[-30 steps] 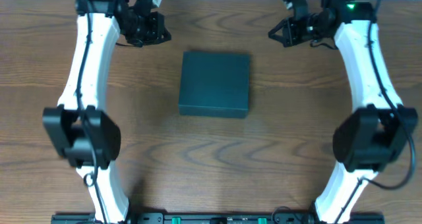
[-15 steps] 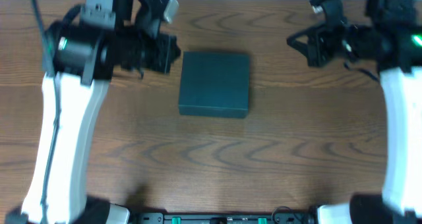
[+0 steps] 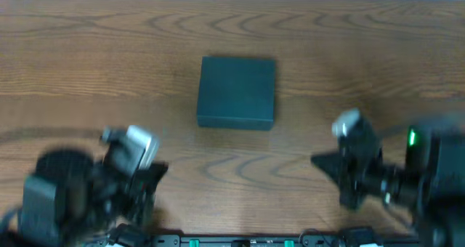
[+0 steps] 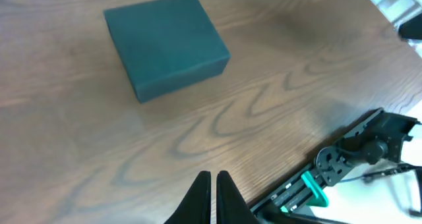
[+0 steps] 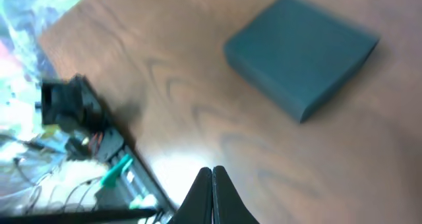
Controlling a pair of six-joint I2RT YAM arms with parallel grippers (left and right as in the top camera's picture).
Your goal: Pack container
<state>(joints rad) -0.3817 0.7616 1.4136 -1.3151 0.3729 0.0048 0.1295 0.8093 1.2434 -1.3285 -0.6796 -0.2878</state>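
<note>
Dark green container (image 3: 237,91) sits middle of the bench (image 3: 327,58); left hand (image 4: 213,184) and right hand (image 5: 212,181) both pinched closed, empty, by the front corners.

A lab-style robot workstation: wood-grain table (image 3: 327,43) edged by black mounting rail (image 4: 343,159).

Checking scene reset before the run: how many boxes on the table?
1. The dark green box lies closed on the table, centred left to right, nearer the far edge. No other shows, though the near edge is partly hidden overhead.
</note>
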